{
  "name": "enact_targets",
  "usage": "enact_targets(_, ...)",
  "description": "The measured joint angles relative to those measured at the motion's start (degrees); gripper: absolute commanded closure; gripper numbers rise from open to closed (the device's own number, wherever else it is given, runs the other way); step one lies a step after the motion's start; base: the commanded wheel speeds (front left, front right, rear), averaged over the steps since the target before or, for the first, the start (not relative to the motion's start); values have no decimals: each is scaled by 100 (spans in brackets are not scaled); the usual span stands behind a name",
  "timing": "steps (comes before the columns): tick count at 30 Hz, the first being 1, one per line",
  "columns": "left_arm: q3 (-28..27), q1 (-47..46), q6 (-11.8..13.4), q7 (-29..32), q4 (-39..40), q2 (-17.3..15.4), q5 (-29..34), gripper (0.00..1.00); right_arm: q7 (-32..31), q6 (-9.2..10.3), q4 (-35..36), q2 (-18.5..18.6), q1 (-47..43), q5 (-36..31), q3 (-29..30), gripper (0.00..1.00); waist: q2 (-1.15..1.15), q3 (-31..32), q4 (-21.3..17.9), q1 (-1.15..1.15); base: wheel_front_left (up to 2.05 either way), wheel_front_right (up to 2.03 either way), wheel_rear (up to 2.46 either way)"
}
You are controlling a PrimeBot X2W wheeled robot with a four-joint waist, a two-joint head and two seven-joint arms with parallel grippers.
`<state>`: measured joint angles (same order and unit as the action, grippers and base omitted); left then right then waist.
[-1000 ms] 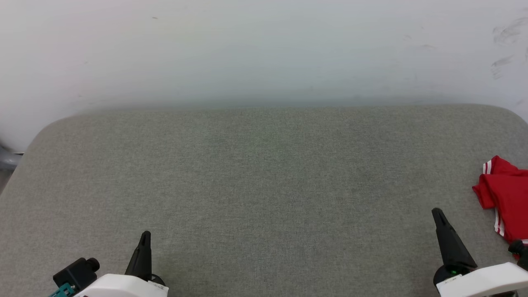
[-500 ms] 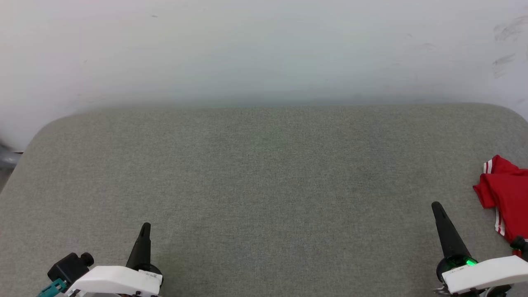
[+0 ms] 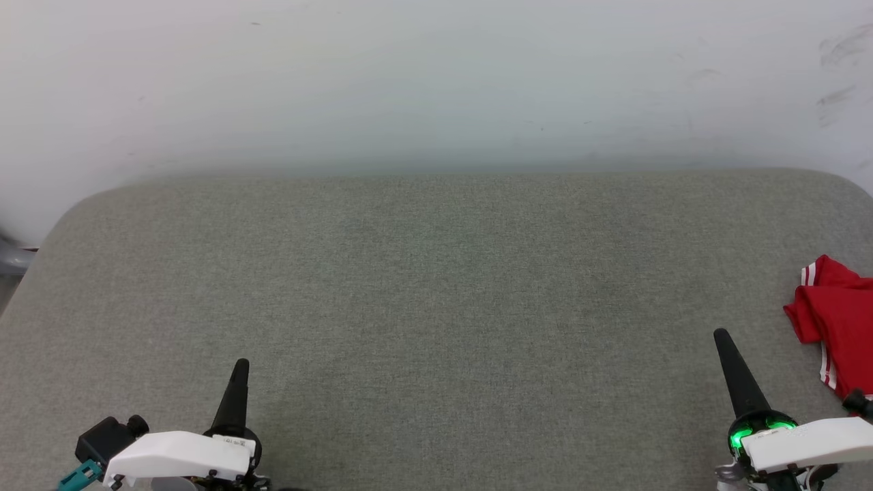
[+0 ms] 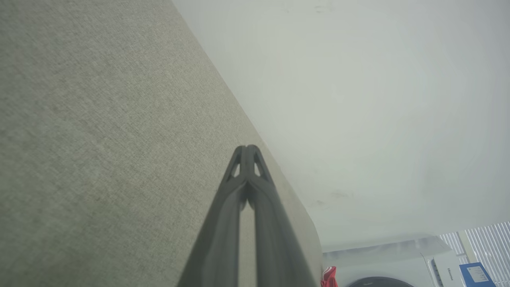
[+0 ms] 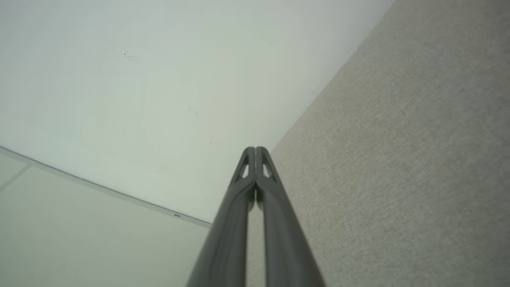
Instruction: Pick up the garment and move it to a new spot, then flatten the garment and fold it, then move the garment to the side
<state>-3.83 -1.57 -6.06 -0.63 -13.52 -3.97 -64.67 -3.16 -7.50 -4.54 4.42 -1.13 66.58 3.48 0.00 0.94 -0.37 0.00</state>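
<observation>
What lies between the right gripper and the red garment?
Nothing but bare grey surface separates the right gripper from the garment, seen in the head view.

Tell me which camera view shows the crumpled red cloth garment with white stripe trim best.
The head view: the red garment lies at its right edge, cut off, stripe trim visible. The left wrist view catches a red scrap of it at the bottom edge.

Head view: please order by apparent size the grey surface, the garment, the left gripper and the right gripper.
Largest: grey surface.
Next: garment, though cut by the picture's edge.
Smallest: right gripper and left gripper; they look nearly alike, so I do not rank them.
</observation>
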Motion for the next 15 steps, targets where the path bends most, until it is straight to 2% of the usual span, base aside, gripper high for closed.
enact_targets(15,-68,-128,-45,208,-13,41,-818,100,-42,0,-287,2,230,809,21,100,0,-27,9,0,0,0,0)
